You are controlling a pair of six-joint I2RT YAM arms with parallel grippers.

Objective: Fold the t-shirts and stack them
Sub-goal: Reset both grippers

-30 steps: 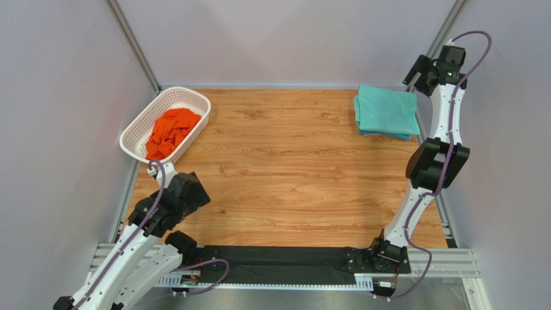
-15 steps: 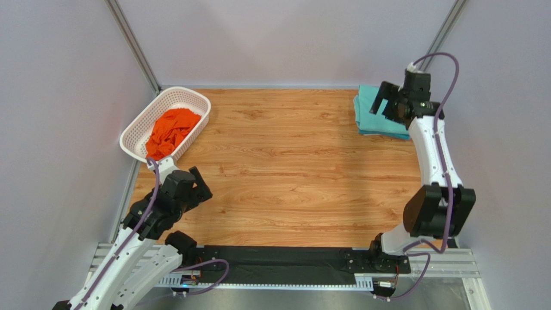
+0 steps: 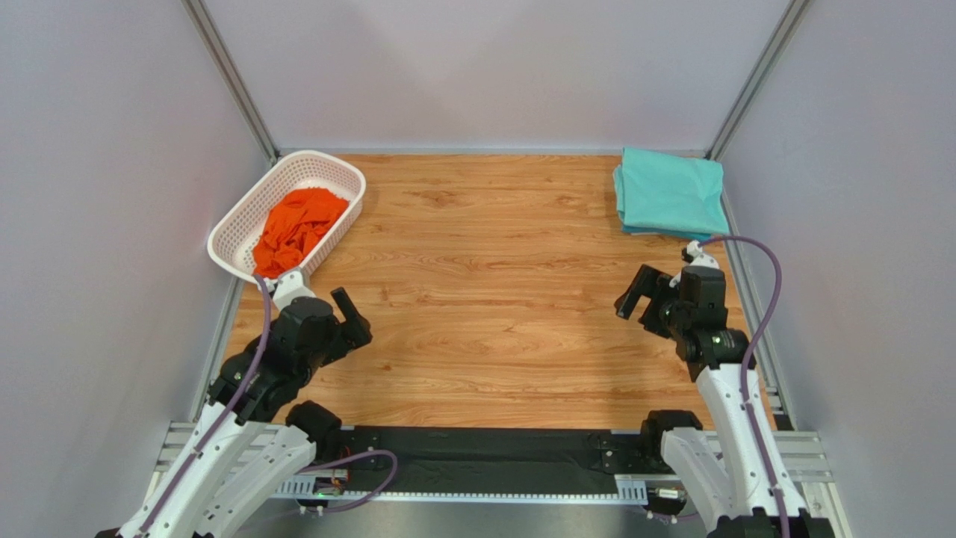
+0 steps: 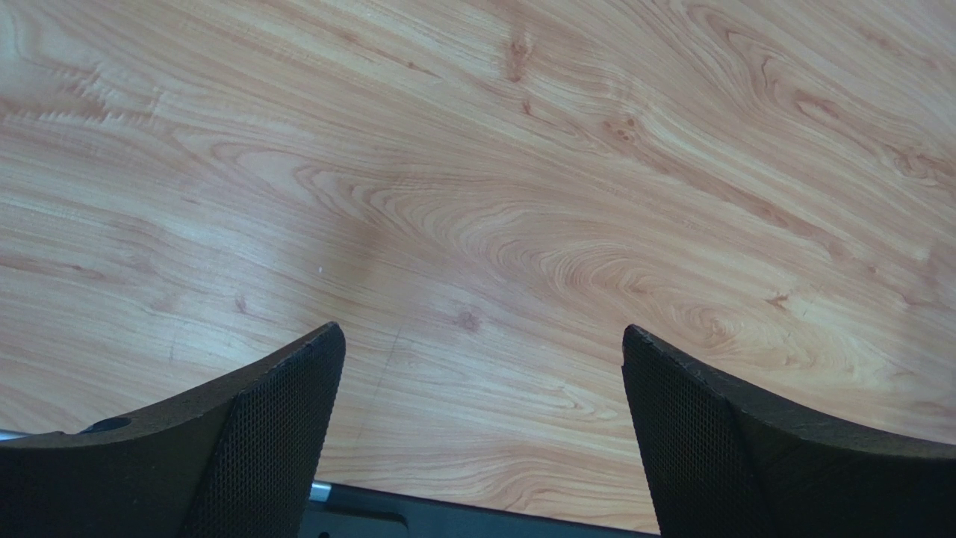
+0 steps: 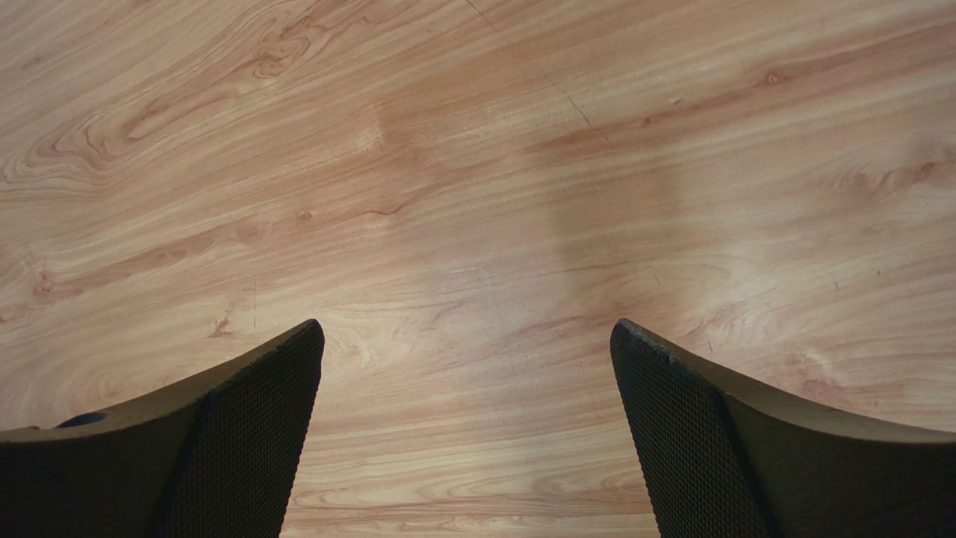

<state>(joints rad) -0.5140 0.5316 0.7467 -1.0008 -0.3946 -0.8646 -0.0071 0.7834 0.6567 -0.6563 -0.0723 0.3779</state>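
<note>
Wood-grain planks make up the table (image 3: 505, 291), which fills the middle of the overhead view. At the upper left of that view sits a white basket (image 3: 340, 172) full of small holes, and the orange t-shirt (image 3: 294, 230) lies crumpled inside it. At the upper right, a folded mint-green t-shirt (image 3: 671, 191) lies flat by the table's far edge. It rests on top of a teal t-shirt (image 3: 673, 234), of which only a thin darker edge shows at its lower side.

The left claw (image 3: 350, 319) hangs over bare wood at the lower left, near the basket but apart from it. In its own wrist view the left claw (image 4: 480, 332) is spread wide, with nothing but table between its black fingers (image 4: 269, 437).

The right claw (image 3: 636, 305) is at the lower right, below the folded pile and apart from it. Its wrist view shows the right claw (image 5: 466, 325) spread just as wide and holding nothing.
</note>
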